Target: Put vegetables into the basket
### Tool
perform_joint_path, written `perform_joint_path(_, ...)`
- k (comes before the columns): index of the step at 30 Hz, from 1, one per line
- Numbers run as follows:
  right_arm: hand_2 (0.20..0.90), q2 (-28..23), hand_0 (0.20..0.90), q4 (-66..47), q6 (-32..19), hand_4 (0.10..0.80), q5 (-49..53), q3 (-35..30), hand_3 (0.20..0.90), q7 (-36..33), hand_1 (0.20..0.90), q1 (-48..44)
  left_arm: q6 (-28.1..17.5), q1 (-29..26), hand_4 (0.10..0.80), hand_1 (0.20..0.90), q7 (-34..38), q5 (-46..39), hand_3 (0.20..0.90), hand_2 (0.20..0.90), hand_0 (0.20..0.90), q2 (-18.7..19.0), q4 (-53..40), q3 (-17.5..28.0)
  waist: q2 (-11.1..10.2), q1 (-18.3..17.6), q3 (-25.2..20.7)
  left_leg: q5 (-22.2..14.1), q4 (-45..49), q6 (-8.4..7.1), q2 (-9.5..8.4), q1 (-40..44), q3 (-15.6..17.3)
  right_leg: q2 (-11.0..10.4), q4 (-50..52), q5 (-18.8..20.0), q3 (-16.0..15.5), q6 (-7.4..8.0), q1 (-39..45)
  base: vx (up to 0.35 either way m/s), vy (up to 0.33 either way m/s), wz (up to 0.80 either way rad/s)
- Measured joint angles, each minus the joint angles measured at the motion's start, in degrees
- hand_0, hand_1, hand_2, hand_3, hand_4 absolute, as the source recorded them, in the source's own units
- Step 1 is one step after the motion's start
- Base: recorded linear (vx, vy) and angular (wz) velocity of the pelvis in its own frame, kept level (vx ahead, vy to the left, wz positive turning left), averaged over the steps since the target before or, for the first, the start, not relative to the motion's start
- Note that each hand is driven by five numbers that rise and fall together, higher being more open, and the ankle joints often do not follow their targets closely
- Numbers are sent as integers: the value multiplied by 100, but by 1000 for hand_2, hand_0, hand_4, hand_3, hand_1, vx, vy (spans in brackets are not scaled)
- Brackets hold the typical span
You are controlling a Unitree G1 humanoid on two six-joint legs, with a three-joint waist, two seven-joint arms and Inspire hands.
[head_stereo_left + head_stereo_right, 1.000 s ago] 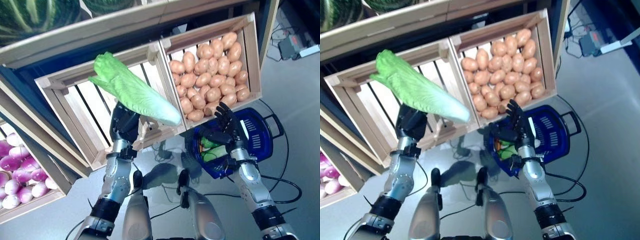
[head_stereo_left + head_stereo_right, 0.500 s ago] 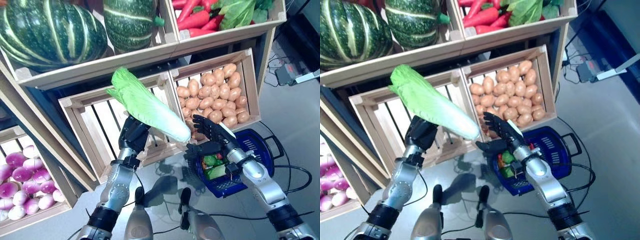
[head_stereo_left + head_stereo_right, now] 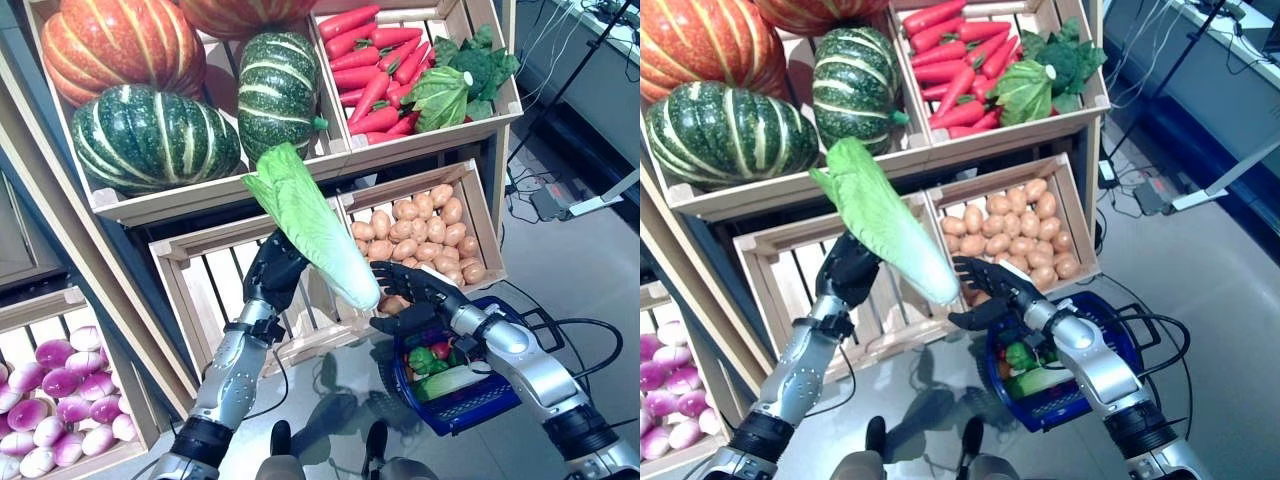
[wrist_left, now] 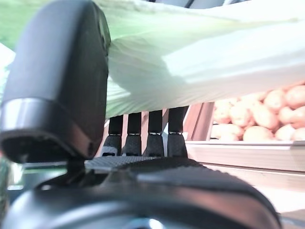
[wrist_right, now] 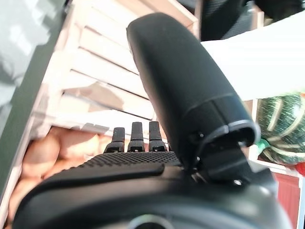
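A long napa cabbage with green leaves and a white base is held up in front of the shelves. My left hand is shut round its lower half; in the left wrist view the thumb and fingers clasp the cabbage. My right hand is open with fingers spread, just below and beside the cabbage's white end, which also shows in the right wrist view. The blue basket stands on the floor under my right forearm, with green and red vegetables in it.
Behind the cabbage is an empty slatted wooden crate, with a crate of potatoes to its right. The shelf above holds pumpkins, carrots and greens. A crate of purple-white bulbs sits at lower left.
The camera has tilted up, showing the upper shelf. My right hand has moved left from over the basket to the cabbage's white end. My left hand still holds the cabbage.
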Motion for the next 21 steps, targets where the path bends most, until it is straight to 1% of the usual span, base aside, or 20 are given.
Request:
perform_joint_path(2, 900, 135, 900, -5, 123, 800, 400, 24, 900, -2, 900, -14, 8, 4, 400, 300, 0, 113, 300, 300, 300, -1, 0, -6, 3, -8, -85, 0, -8, 0, 1, 18, 17, 1, 0, 0, 13, 0, 4, 8, 4, -2)
perform_joint_path(5, 900, 374, 900, -14, 199, 800, 730, 64, 900, -14, 900, -23, 9, 5, 400, 300, 0, 114, 300, 300, 300, -4, 0, -7, 34, -5, -199, 1, -23, 2, -1, 62, 39, -2, 0, 1, 28, 2, 31, 4, 2, -1)
perform_joint_path(8, 900, 423, 900, -12, 242, 800, 1016, 77, 900, -127, 900, -31, 9, 11, 400, 300, 1, 82, 300, 300, 300, 6, 1, 4, 63, 10, -216, 1, -29, 2, 1, 128, 41, -2, -2, 0, 28, 2, 98, 0, 0, 0)
perform_joint_path(12, 900, 540, 900, 1, 252, 800, 1527, 90, 900, -460, 900, -31, 8, 122, 400, 300, 2, -134, 300, 300, 300, -4, 9, 25, 106, 8, -361, 2, -35, 3, 2, 135, 51, -2, -3, 0, 31, 2, 99, 0, 0, 0)
perform_joint_path(21, 900, 711, 900, 0, 283, 800, 1968, 131, 900, -1007, 900, -32, 7, 179, 400, 300, 6, -128, 300, 300, 300, -5, 9, 4, 150, 10, -510, 3, -41, 5, 3, 139, 55, -3, -3, 0, 33, 3, 97, 0, 0, 0)
